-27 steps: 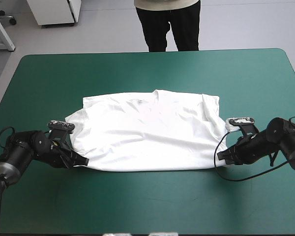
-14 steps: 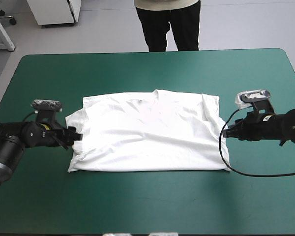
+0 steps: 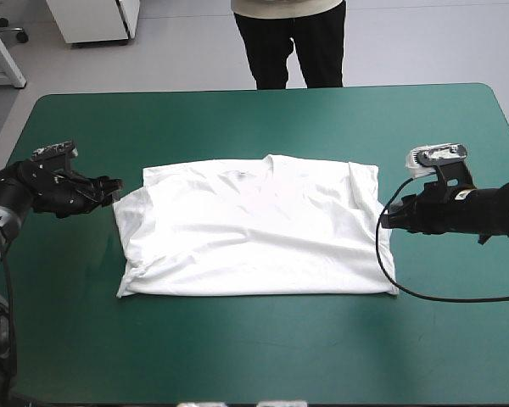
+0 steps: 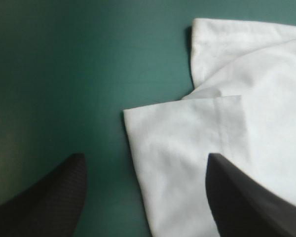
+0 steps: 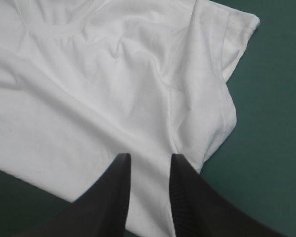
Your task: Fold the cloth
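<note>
The white T-shirt point(image 3: 254, 229) lies flat mid-table, folded over itself, collar toward the far edge. My left gripper point(image 3: 112, 185) hovers at the shirt's left sleeve. In the left wrist view its black fingers point(image 4: 54, 197) stand wide apart, the left gripper point(image 4: 145, 157) open over the sleeve of the T-shirt point(image 4: 187, 148). My right gripper point(image 3: 383, 217) sits at the shirt's right edge. In the right wrist view the right gripper point(image 5: 149, 157) shows a narrow gap, with the T-shirt point(image 5: 113, 74) lying flat below and ahead, not pinched.
The teal-green cover point(image 3: 254, 356) shows as a broad band between the shirt and the table's near edge. Wide margins of it lie to the left and right of the shirt.
Both grippers let go of the shirt's near corners and the shirt settled flat. The left gripper opened wide and moved toward the far left; the right drew up along the shirt's right edge.
</note>
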Controlling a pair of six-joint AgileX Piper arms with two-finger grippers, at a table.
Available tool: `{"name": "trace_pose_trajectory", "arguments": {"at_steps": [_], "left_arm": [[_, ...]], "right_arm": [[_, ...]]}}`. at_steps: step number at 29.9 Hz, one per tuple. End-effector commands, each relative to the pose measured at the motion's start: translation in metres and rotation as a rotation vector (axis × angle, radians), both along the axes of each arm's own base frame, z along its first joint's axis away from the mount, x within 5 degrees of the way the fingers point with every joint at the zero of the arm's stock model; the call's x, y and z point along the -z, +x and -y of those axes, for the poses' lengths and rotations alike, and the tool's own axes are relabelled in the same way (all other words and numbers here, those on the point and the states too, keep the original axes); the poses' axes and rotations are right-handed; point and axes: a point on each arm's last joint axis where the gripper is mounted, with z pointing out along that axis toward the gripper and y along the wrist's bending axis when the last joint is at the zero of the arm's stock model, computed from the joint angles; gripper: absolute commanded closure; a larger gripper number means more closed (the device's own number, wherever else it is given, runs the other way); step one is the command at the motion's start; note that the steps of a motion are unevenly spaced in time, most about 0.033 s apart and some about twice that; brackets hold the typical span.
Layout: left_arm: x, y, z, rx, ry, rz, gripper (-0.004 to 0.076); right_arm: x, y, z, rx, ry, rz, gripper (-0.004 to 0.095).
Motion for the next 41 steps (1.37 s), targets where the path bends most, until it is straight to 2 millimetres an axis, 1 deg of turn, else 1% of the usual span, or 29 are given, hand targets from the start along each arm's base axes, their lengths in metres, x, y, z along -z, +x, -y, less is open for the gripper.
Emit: {"name": "trace_pose_trajectory", "arguments": {"at_steps": [1, 5, 11, 14, 19, 22, 23, 25, 26, 27, 31, 34, 37, 41], "left_arm": [[0.000, 0.013, -0.002, -0.027, -0.023, 0.041, 0.0230], [0.018, 0.025, -0.003, -0.048, -0.055, 0.027, 0.0242], [0.028, 0.035, -0.005, -0.080, -0.080, 0.048, 0.0335], [0.034, 0.039, -0.005, -0.072, -0.084, 0.046, 0.0369], [0.050, 0.044, -0.002, -0.057, -0.097, 0.003, 0.0421], [0.053, 0.045, -0.001, -0.059, -0.109, -0.002, 0.0449], [0.053, 0.046, 0.000, -0.060, -0.115, 0.003, 0.0475], [0.052, 0.046, 0.002, -0.031, -0.112, 0.013, 0.0580], [0.051, 0.047, 0.004, -0.011, -0.113, 0.023, 0.0678], [0.050, 0.047, 0.005, 0.009, -0.111, 0.031, 0.0735], [0.041, 0.050, 0.010, 0.035, -0.155, 0.056, 0.0733], [0.026, 0.051, 0.010, 0.038, -0.153, 0.097, 0.0733], [0.005, 0.051, 0.011, 0.051, -0.148, 0.151, 0.0733], [-0.030, 0.049, 0.016, 0.095, -0.140, 0.221, 0.0733]], "right_arm": [[-0.018, -0.002, 0.000, 0.010, 0.024, 0.083, 0.0642], [-0.018, -0.003, 0.000, 0.006, 0.024, 0.075, 0.0642], [-0.017, -0.004, 0.000, 0.001, 0.021, 0.058, 0.0649], [-0.017, -0.005, 0.000, -0.001, 0.021, 0.054, 0.0652], [-0.016, -0.005, -0.001, -0.005, 0.022, 0.047, 0.0655], [-0.016, -0.006, -0.001, -0.006, 0.025, 0.038, 0.0655], [-0.016, -0.006, -0.001, -0.005, 0.024, 0.036, 0.0655], [-0.015, -0.006, -0.001, -0.008, 0.024, 0.031, 0.0655], [-0.015, -0.007, -0.001, -0.009, 0.024, 0.029, 0.0655], [-0.015, -0.007, -0.001, -0.009, 0.024, 0.028, 0.0655], [-0.015, -0.007, -0.001, -0.012, 0.026, 0.024, 0.0655], [-0.015, -0.007, -0.001, -0.012, 0.026, 0.023, 0.0655], [-0.015, -0.007, -0.001, -0.011, 0.029, 0.022, 0.0655], [-0.015, -0.007, -0.001, -0.010, 0.029, 0.024, 0.0655]]}}
